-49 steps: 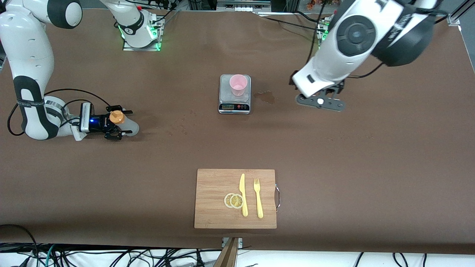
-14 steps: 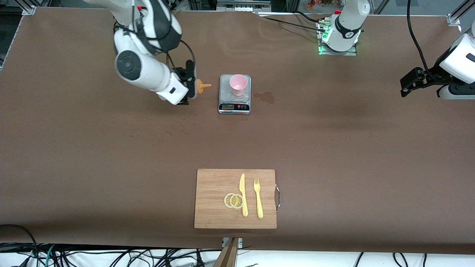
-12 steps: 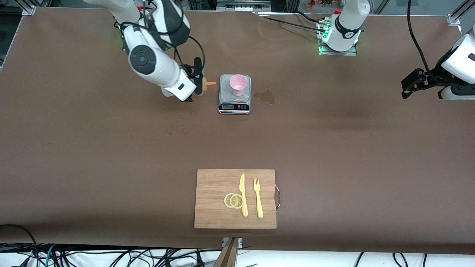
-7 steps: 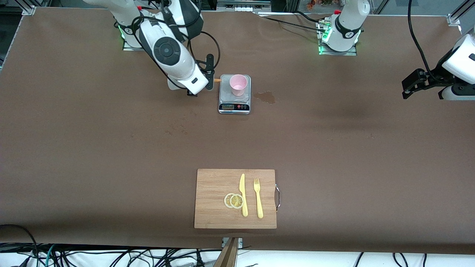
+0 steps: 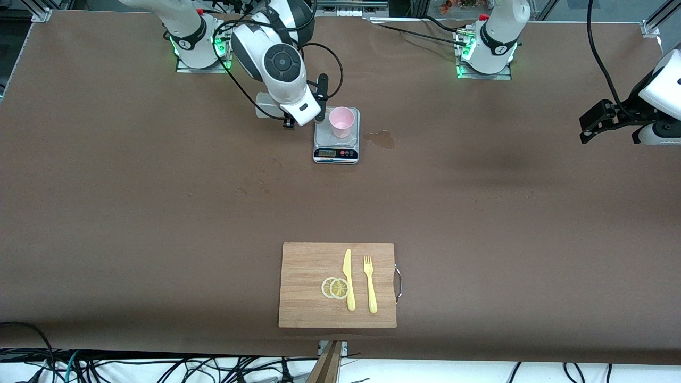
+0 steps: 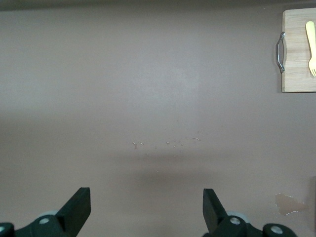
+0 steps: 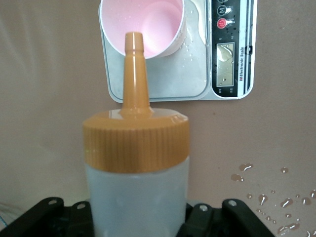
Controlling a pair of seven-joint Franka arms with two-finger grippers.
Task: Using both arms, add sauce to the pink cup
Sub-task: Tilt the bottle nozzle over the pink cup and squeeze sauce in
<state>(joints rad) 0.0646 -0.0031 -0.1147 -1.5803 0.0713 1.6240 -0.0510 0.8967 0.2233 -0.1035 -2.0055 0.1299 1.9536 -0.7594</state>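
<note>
Pink cup (image 5: 341, 122) stands on scale (image 5: 336, 149), apparently empty. Right gripper (image 5: 314, 109) grasps sauce (image 7: 136, 182) beside it, nozzle over rim. Left gripper (image 6: 147, 210), released, waits apart. Spill (image 5: 381, 139) adjoins scale.

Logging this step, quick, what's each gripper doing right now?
Left gripper: open, empty, waiting over bare table at its own end.
Right gripper: shut on the sauce bottle, nozzle at the pink cup.

Right gripper (image 5: 319, 106) clamped; left gripper (image 6: 143, 212) spread, idle.
</note>
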